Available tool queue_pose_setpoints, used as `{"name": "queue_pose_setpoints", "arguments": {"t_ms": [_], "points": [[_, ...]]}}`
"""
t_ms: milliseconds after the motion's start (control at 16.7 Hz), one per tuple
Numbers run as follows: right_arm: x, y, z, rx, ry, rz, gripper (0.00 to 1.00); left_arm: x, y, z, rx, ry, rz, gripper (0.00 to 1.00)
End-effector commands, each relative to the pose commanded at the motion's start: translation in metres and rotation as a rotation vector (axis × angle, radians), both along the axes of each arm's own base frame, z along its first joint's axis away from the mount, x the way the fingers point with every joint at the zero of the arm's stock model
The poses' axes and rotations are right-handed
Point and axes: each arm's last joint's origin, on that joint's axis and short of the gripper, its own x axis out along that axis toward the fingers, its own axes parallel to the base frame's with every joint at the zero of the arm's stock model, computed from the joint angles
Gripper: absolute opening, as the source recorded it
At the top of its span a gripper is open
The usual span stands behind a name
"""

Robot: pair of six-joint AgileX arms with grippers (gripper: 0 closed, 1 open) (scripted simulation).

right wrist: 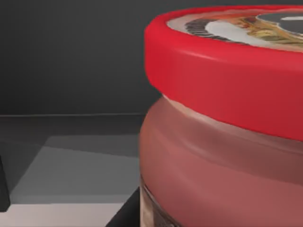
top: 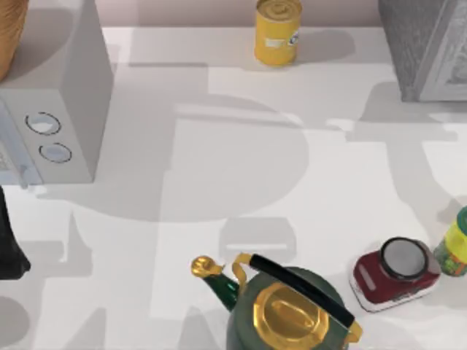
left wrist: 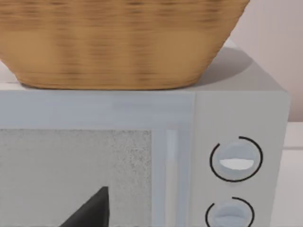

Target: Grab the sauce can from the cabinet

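Note:
The sauce can (right wrist: 222,142) looms very near in the right wrist view. It has a red rim, a printed top and a reddish label, and it stands on a grey floor with dark walls around it. My right arm is close up against it. The cabinet (top: 425,45), grey speckled with a pale front, stands at the table's far right corner in the top view. My left arm (top: 9,251) is parked at the left edge, in front of the white box with two dials.
A white box with two round dials (top: 55,109) stands at the left, with a wicker basket (left wrist: 118,42) on top. A yellow can (top: 277,30) is at the back centre. At the front sit a green and gold kettle (top: 288,310), a dark red jar (top: 394,273) and a green bottle (top: 456,244).

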Motion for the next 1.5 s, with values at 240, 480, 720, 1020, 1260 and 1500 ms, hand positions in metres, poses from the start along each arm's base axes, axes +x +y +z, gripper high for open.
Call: {"name": "queue_pose_setpoints", "arguments": {"t_ms": [240,480,720,1020,1260,1500], "points": [[-0.011,-0.025,-0.067,-0.023,0.036,0.001,0.00,0.000,0.000,0.000,0.000,0.000,0.000,1.00],[-0.025,-0.047,-0.162,-0.038,0.080,-0.002,0.00,0.000,0.000,0.000,0.000,0.000,0.000,1.00],[-0.036,-0.063,-0.262,-0.036,0.106,-0.010,0.00,0.000,0.000,0.000,0.000,0.000,0.000,1.00],[-0.042,-0.074,-0.348,-0.024,0.064,-0.010,0.00,0.000,0.000,0.000,0.000,0.000,0.000,1.00],[-0.042,-0.077,-0.370,-0.023,0.022,0.000,0.00,0.000,0.000,0.000,0.000,0.000,0.000,1.00],[-0.042,-0.077,-0.369,-0.021,0.026,0.002,0.00,0.000,0.000,0.000,0.000,0.000,0.000,1.00]]}}
